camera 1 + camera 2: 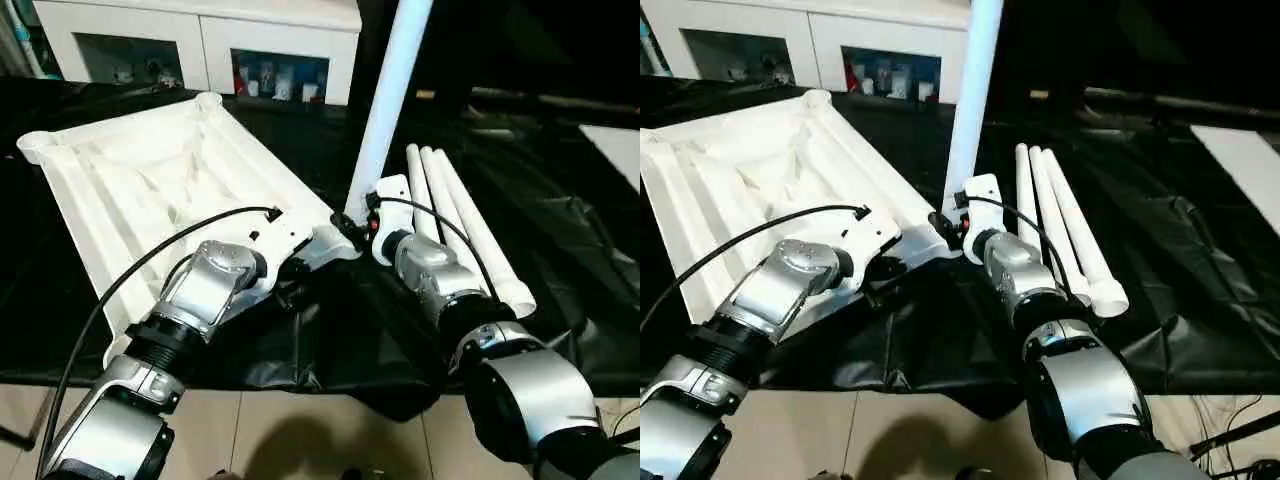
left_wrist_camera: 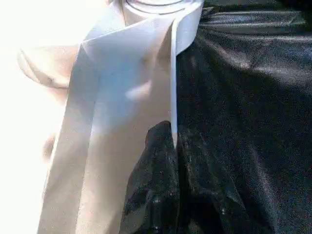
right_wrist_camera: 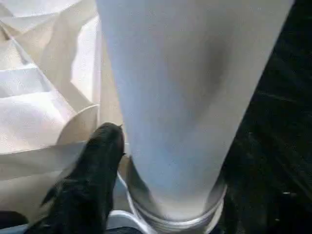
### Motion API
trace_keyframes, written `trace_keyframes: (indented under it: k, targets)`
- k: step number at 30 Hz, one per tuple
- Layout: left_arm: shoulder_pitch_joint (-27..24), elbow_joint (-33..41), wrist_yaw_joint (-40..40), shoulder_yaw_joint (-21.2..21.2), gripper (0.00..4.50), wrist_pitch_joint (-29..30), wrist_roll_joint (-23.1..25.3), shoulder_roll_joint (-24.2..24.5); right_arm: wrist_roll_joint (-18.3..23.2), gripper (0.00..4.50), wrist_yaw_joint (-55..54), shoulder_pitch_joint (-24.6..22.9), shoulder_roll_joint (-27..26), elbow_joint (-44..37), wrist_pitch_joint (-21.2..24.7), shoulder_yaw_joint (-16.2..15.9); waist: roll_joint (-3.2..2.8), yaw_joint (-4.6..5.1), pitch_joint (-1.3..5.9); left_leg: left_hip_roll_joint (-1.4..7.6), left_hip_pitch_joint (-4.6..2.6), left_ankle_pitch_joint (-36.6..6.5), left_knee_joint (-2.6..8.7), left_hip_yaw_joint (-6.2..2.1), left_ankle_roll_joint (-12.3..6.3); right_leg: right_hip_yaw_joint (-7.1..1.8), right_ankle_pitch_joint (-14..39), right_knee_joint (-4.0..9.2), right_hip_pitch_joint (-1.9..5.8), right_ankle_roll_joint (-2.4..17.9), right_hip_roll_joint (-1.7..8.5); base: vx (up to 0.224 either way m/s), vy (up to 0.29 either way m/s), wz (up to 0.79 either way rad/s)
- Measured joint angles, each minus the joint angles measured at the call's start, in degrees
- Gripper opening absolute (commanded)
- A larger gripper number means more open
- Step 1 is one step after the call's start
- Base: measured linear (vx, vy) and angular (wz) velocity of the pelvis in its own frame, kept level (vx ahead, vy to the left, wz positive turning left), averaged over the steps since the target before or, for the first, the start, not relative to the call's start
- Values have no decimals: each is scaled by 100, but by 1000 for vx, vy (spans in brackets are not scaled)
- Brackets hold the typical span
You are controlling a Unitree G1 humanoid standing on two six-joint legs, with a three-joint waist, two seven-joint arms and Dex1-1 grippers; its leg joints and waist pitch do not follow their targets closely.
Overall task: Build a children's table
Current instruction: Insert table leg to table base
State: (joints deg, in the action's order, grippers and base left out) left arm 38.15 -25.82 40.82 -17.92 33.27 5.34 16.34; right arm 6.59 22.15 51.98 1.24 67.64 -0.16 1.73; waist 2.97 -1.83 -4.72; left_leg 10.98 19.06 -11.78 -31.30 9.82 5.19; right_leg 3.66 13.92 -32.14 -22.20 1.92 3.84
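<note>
Black plastic sheeting (image 1: 560, 230) covers the work surface; white cabinet (image 1: 200, 40) along the far wall. White tabletop (image 1: 150, 190) lies ribbed underside up, left of centre. One white leg (image 1: 385, 100) stands upright in the tabletop's near right corner socket (image 3: 175, 214), leaning slightly right toward its top. Three more legs (image 1: 460, 220) lie side by side on the sheeting just right of it, flared ends nearest the robot.

Left gripper (image 1: 335, 240) sits at the tabletop's rim beside that socket, fingers pressed together; in the left wrist view one black finger (image 2: 156, 180) lies against the rim wall. Left forearm reaches in low from the near left, wrist bent inward.

Right gripper (image 1: 375, 215) is at the upright leg's base, one black finger (image 3: 92, 180) beside the leg; it is partly spread. Right forearm extends straight forward, elbow bent.
</note>
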Motion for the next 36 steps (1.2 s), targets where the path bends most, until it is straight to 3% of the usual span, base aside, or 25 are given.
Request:
trace_keyframes:
  k: [4,16,22,31,36]
  targets:
    - [0,0,2,5,0,-32,0,25,0,374,93,1,-1,3,-43,15,-12,-1,-8,1,0,0,1,2,0,1,0,0,-2,0,0,0,0,0]
    - [-2,14,109,4,0,-158,-5,110,-70,374,240,1,58,12,-188,58,-13,-5,-37,2,3,1,1,10,-1,1,-25,-1,-9,40,2,0,0,0]
    - [-8,142,232,5,0,-323,-65,169,-203,374,489,-136,250,72,-152,0,-15,-20,-54,1,97,164,-26,77,-90,-4,-366,-44,-96,67,57,0,0,0]
    - [-43,272,407,3,0,-496,-68,306,-179,374,1213,-279,507,-186,-192,-6,-15,-23,-54,24,121,166,1,85,-83,2,-390,-107,-128,6,54,0,0,0]
    - [-135,356,627,13,0,-811,-138,474,-130,374,1922,-472,734,-457,-276,-19,-15,-22,-54,69,145,169,-6,148,-82,10,-382,-111,-141,-6,48,0,0,0]
